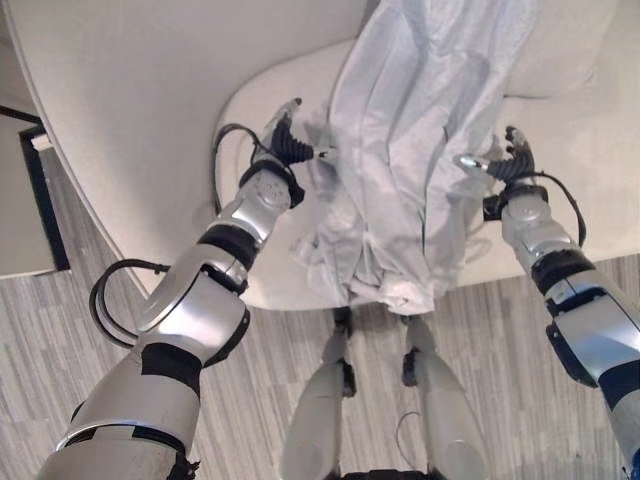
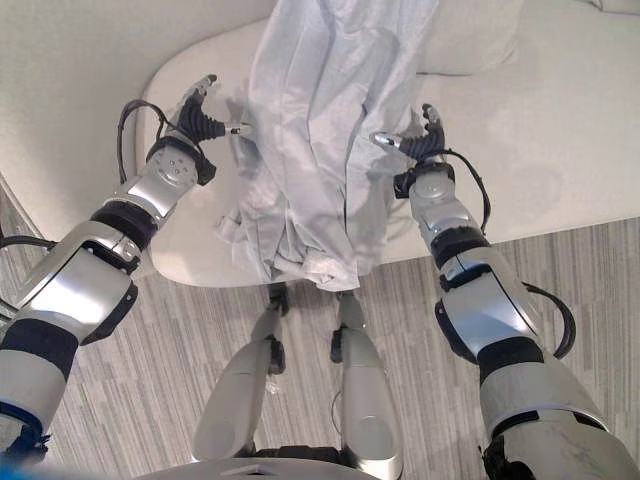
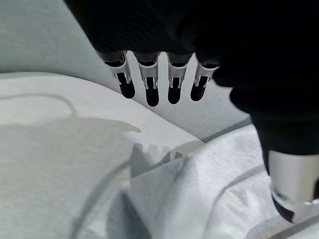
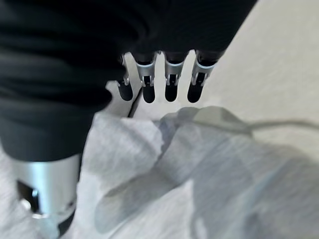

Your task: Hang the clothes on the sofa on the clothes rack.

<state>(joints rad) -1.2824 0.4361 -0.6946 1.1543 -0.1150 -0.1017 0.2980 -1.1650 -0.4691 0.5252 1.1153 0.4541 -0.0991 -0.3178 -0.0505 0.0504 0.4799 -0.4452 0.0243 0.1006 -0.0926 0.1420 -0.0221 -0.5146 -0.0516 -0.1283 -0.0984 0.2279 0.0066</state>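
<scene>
A pale grey garment (image 1: 410, 150) lies crumpled along the cream sofa seat (image 1: 250, 110), and its lower end hangs over the seat's front edge. My left hand (image 1: 285, 140) hovers at the garment's left side, open, with straight fingers (image 3: 149, 84) over the seat and the thumb pointing at the cloth (image 3: 224, 189). On the garment's right side my right hand (image 2: 425, 140) is open too. Its fingers (image 4: 169, 82) are straight above the cloth's edge (image 4: 199, 179), and the thumb tip reaches the folds. Neither hand holds anything.
The sofa's backrest (image 1: 150, 60) curves round the far left. A cream cushion (image 1: 570, 50) sits at the back right. Grey striped floor (image 1: 520, 390) runs in front of the sofa, with a dark-edged flat object (image 1: 40, 200) at the far left.
</scene>
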